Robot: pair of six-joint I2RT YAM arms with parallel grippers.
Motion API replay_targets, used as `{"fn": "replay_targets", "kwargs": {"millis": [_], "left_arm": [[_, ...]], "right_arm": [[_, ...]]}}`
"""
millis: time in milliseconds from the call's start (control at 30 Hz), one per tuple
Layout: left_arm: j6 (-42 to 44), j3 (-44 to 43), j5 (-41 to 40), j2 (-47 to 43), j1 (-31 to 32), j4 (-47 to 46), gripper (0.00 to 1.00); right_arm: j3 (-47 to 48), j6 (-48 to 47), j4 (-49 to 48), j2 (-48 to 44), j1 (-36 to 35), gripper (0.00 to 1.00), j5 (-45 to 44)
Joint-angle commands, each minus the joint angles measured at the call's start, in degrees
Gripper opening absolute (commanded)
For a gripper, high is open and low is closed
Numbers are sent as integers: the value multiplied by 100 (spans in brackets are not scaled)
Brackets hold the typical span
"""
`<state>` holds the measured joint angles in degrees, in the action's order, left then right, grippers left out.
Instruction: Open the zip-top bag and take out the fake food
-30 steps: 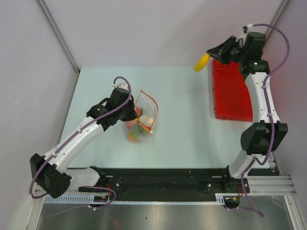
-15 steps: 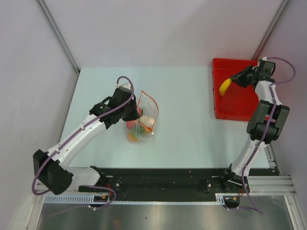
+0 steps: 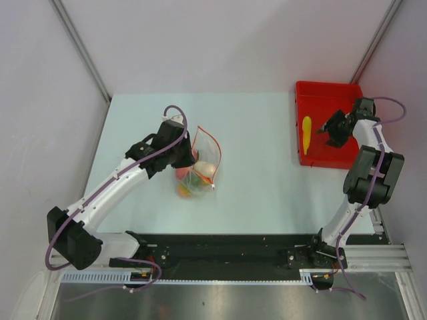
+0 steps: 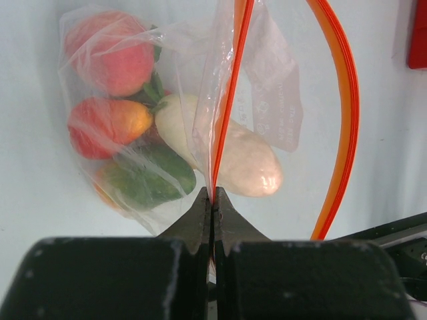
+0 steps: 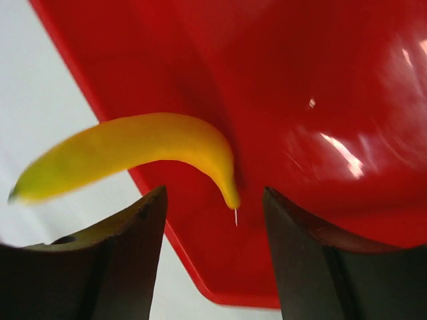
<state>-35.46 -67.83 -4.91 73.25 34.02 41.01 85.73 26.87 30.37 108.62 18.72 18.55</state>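
My left end effector (image 4: 213,200) is clamped on the mouth edge of the zip-top bag (image 4: 200,120), which rests on the table (image 3: 260,173) with fake food (image 4: 113,60) inside. My right end effector (image 5: 213,200) is spread apart over the red tray (image 5: 320,80), with the yellow piece (image 5: 147,147) just ahead of it and untouched.

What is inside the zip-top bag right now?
Through the clear zip-top bag: a pink-red fruit, a red-orange piece, a green piece and a white radish. Anything beneath them is hidden.

Red tray (image 3: 320,93) at far right edge of pale table (image 3: 260,147); grey walls behind
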Motion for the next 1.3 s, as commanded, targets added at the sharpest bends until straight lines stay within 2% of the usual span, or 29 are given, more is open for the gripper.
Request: {"fn": "replay_targets", "kwargs": {"millis": [0, 100, 200, 333, 367, 500, 567, 700, 800, 900, 1067, 1167, 1267], "left_arm": [[127, -239, 69, -22, 17, -138, 0], [127, -266, 51, -13, 17, -129, 0], [92, -257, 51, -39, 17, -102, 0], [83, -257, 16, -127, 26, -50, 0], [75, -257, 16, -136, 17, -50, 0], [92, -257, 60, -136, 17, -32, 0], [83, -257, 69, -145, 17, -32, 0], [75, -248, 60, -188, 26, -23, 0], [75, -239, 60, -180, 17, -32, 0], [66, -239, 113, -154, 17, -85, 0], [48, -248, 121, -145, 17, -129, 0], [40, -222, 104, -171, 17, -138, 0], [31, -178, 130, -197, 17, -146, 0]], "right_arm": [[5, -490, 786, -727, -61, 66, -606], [259, -508, 1267, -991, -193, 67, -808], [479, -543, 1532, -1334, -833, 69, -1063], [576, -455, 1691, -1746, -2045, 69, -1291], [550, -420, 1648, -1835, -2596, 69, -1257], [549, -139, 1079, -2195, -4014, 66, -1214], [646, 167, 928, -2161, -4785, 62, -1160], [857, 599, 489, -1871, -5710, 56, -1099], [1032, 644, 452, -1441, -6151, 54, -1090], [1331, 407, 645, -993, -6336, 45, -967], [1454, -50, 759, -510, -6469, 38, -686], [1516, -331, 1022, -272, -6539, 38, -677], [1552, -560, 1400, -148, -6600, 42, -711]]}}
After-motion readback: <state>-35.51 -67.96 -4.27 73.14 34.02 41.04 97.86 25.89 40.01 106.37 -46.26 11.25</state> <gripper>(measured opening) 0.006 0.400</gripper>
